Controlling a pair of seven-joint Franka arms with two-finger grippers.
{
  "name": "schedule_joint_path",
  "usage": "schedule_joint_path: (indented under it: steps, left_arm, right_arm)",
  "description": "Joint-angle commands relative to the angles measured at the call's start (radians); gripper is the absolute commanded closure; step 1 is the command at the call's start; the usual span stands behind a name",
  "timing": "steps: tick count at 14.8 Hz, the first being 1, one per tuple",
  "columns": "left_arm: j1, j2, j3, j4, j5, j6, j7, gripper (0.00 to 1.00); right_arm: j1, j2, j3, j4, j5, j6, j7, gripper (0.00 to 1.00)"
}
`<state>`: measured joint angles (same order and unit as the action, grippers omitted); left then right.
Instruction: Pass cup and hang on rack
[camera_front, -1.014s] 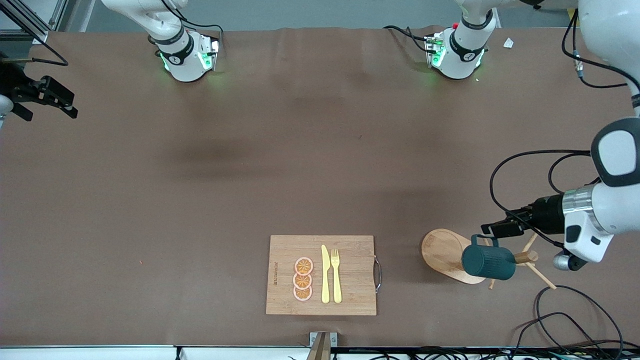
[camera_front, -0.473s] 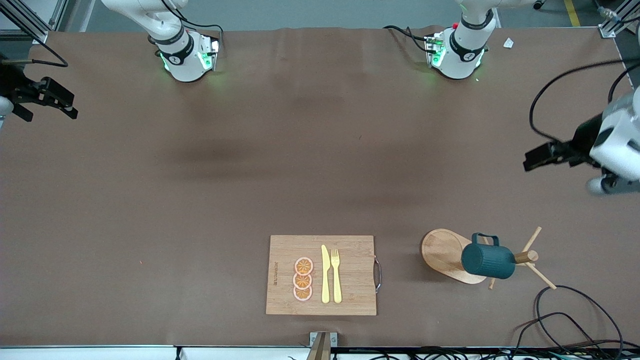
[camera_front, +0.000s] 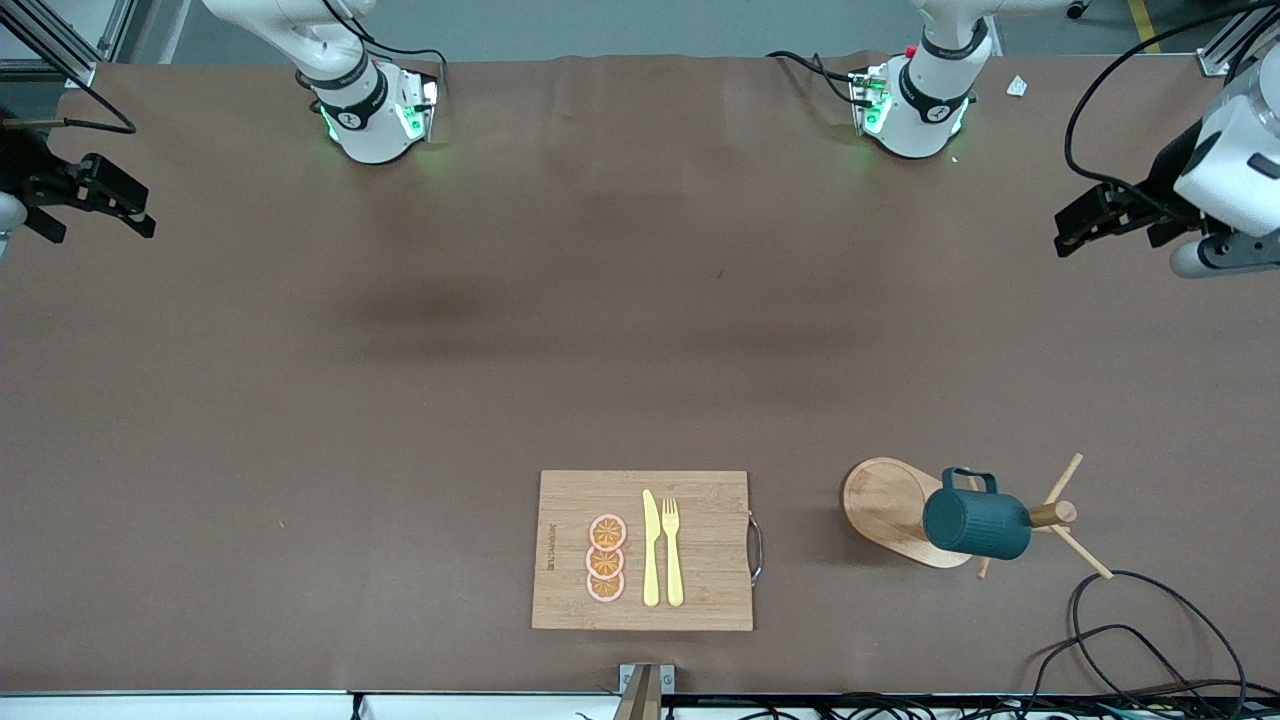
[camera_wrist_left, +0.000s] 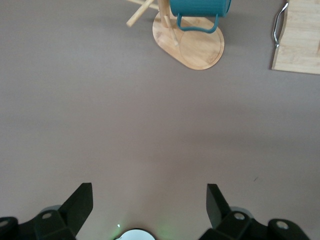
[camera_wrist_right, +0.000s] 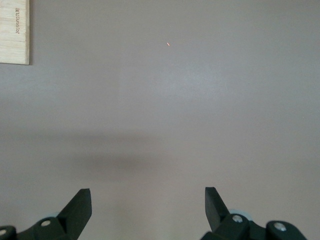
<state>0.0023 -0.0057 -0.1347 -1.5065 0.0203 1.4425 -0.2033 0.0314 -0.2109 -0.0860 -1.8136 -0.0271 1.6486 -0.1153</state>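
The dark teal cup (camera_front: 976, 523) hangs with its mouth over a peg of the light wooden rack (camera_front: 895, 510), which stands toward the left arm's end of the table, near the front camera. Both also show in the left wrist view, the cup (camera_wrist_left: 200, 7) on the rack (camera_wrist_left: 197, 47). My left gripper (camera_front: 1075, 225) is open and empty, up over bare table at the left arm's end, well away from the rack. In its wrist view the left gripper (camera_wrist_left: 149, 200) holds nothing. My right gripper (camera_front: 120, 205) waits open and empty at the right arm's end; its wrist view (camera_wrist_right: 148, 202) shows bare table.
A bamboo cutting board (camera_front: 570, 500) with a yellow knife (camera_front: 650, 550), a yellow fork (camera_front: 672, 550) and orange slices (camera_front: 606, 558) lies near the front camera, beside the rack. Black cables (camera_front: 1130, 620) lie near the rack at the table's corner.
My left gripper has drawn away from the cup on the rack and moved up toward the left arm's base. The cup stays hanging. The right arm has not moved.
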Motion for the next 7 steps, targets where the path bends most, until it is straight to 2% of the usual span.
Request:
schedule_joint_path:
  steps: [1, 7]
  left_arm:
    - [0.022, -0.049, 0.001, -0.047, 0.013, 0.023, 0.088, 0.0]
    - [0.028, -0.054, -0.009, -0.049, 0.015, 0.009, 0.111, 0.0]
  right_arm:
    - [0.004, 0.005, -0.001, 0.02, -0.01, -0.015, -0.006, 0.0]
    - [0.005, 0.005, 0.0, 0.02, -0.01, -0.015, -0.006, 0.0]
